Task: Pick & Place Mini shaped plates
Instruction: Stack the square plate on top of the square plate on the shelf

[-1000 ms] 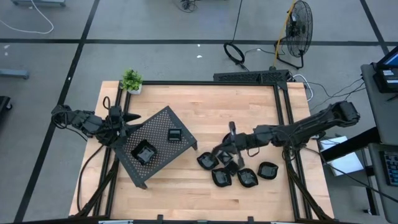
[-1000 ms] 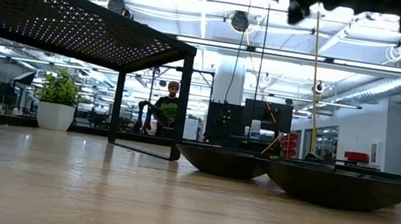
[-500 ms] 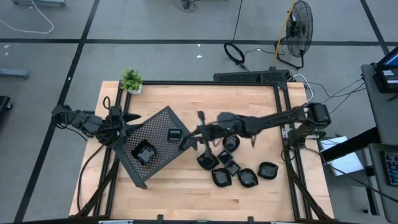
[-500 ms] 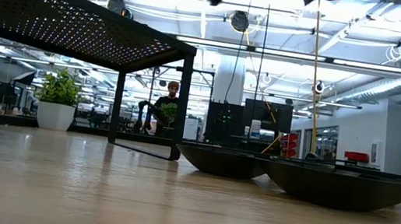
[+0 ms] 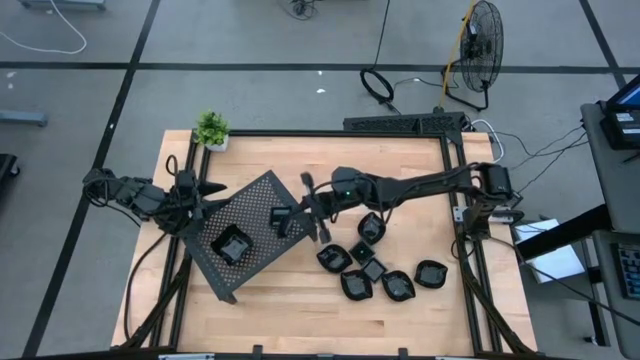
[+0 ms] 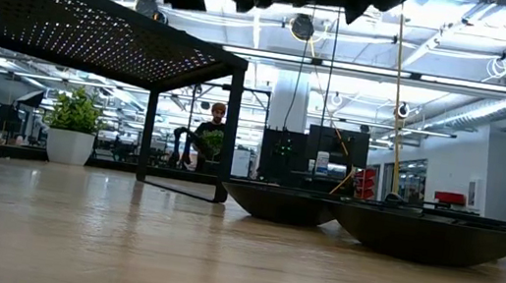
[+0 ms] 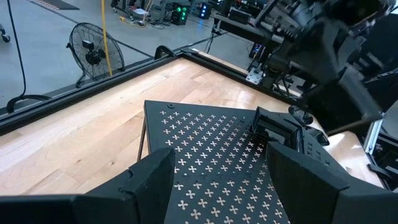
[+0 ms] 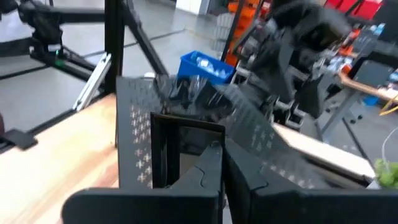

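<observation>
A dark perforated tray point(image 5: 255, 232) stands raised on legs at the table's left, with two mini shaped plates point(image 5: 232, 245) point(image 5: 282, 215) on it. Several more black plates point(image 5: 372, 270) lie in a cluster on the wood to its right; in the low view they rest on their curved undersides point(image 6: 428, 234). My right gripper point(image 5: 305, 208) reaches level over the tray's right edge, shut on a square black plate point(image 8: 186, 152). My left gripper point(image 5: 205, 188) waits open at the tray's left corner point(image 7: 205, 143). My right gripper pinches the square plate by one edge point(image 8: 219, 144) between its two fingers point(image 8: 249, 180). The fingers point level, coming from the table's right. The plate stands upright ahead of them, lifted clear, at the height of the tray top point(image 8: 137, 130).
A small potted plant point(image 5: 211, 130) stands at the far left corner. Black frame rails point(image 5: 452, 190) run along the table's edges. Bare wood lies near the front edge point(image 5: 300, 320). A person point(image 6: 211, 136) stands far off in the room.
My right gripper has gone from over the plate cluster toward the table's left, a little up, to the tray's right edge, and its wrist has rolled. It has stayed shut.
</observation>
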You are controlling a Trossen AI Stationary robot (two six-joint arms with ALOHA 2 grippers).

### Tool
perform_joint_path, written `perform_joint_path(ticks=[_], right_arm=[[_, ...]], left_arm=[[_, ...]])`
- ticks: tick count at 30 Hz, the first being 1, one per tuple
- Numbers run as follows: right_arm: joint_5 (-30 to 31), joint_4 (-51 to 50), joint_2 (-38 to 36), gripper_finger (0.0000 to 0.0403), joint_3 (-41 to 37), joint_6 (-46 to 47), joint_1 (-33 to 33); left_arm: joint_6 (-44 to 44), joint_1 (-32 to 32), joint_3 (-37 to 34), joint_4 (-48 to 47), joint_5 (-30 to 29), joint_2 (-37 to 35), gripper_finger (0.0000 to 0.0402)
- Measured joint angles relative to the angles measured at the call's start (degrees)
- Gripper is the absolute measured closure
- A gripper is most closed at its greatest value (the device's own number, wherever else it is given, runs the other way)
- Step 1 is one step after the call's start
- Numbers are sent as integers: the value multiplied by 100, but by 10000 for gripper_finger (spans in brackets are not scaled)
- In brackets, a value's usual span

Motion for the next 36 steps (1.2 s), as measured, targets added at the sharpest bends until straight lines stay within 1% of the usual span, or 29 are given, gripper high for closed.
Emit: perform_joint_path(ticks=[8,13,22,29,32,36], right_arm=[[27,76,-4,403,3,-158,-9],[334,31,-1,403,3,-400,-38],[310,-4,-4,403,3,-612,-194],[304,-50,-4,403,3,-624,-190],[306,-92,-4,401,3,-828,-192],[308,-122,-4,399,3,-853,-198]], left_arm=[[-1,1,0,0,-1,0,146],[2,-1,0,0,0,0,146],[2,1,0,0,0,0,146],[2,-1,0,0,0,0,146],[0,1,0,0,0,0,146],[1,0,0,0,0,1,146]])
